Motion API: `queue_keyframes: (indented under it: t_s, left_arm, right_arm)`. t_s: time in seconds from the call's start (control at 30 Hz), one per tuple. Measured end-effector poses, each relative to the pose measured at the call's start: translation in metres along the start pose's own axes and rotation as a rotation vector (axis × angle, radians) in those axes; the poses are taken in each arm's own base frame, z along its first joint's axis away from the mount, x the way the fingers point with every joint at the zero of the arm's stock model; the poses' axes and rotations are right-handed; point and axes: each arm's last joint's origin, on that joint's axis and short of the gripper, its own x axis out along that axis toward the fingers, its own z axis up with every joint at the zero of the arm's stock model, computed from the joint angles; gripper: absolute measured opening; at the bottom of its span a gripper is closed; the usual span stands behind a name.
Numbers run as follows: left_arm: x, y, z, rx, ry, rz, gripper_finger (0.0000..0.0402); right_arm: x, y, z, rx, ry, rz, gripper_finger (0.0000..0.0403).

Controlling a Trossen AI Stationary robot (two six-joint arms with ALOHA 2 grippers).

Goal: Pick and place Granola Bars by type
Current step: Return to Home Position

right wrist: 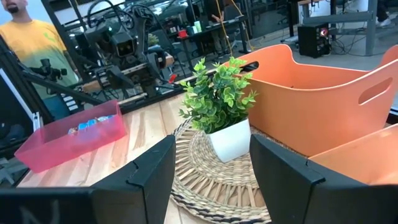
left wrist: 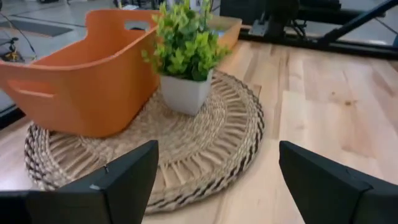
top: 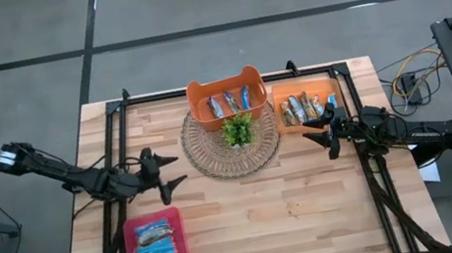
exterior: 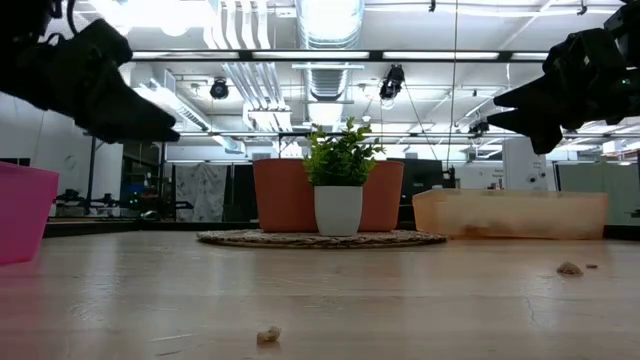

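Observation:
Several blue and brownish granola bars (top: 154, 247) lie in a pink tray (top: 173, 218) at the table's near left. Blue bars (top: 229, 103) sit in an orange basket (top: 224, 83) at the far middle. Brownish bars (top: 301, 110) fill a shallow orange tray (top: 316, 86) to the basket's right. My left gripper (top: 171, 172) hovers open, left of the woven mat (top: 213, 158) and above the pink tray's far end, with nothing between its fingers (left wrist: 124, 177). My right gripper (top: 312, 134) hovers open by the shallow tray's near edge, also empty.
A small green plant (top: 238, 130) in a white pot (left wrist: 184, 93) stands on the woven mat, just in front of the basket. Small crumbs (exterior: 268, 335) lie on the bare wood near the front. A person in a yellow shirt (right wrist: 28, 34) stands beyond the table's left side.

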Motion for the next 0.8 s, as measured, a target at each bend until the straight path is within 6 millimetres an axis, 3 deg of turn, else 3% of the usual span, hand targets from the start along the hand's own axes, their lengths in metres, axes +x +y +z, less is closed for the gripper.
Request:
queue_keyframes:
  t_s: [0.8]
  left_arm:
    - [-0.006,0.019,-0.042,0.012,0.132,-0.303,0.0312]
  right_arm:
    - [0.0,0.0,0.0,0.0,0.0,0.0,0.0196]
